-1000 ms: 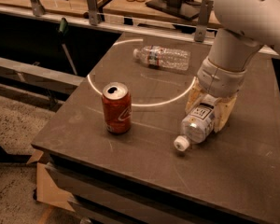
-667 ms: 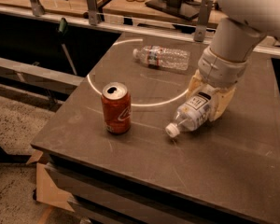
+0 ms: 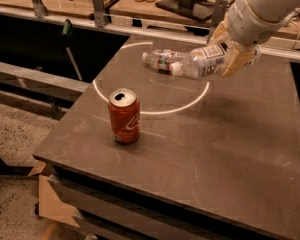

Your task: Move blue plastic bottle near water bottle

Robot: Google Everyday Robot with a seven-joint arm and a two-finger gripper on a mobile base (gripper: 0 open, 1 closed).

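The blue plastic bottle [image 3: 202, 63], pale with a white cap and a large white label, is held lying sideways above the table with its cap pointing left. My gripper [image 3: 232, 54] is shut on its base end, at the back right of the table. The water bottle [image 3: 159, 60], clear and ribbed with a red-and-blue band, lies on its side on the table just left of and behind the held bottle's cap. The two bottles overlap in the view.
An orange soda can [image 3: 124, 116] stands upright at the front left of the dark table [image 3: 230, 154]. A white ring is marked on the table top. A rail and a second table with bottles and a stand lie behind.
My gripper has lifted the blue plastic bottle off the table and carried it back toward the water bottle. The can and the water bottle have not moved.
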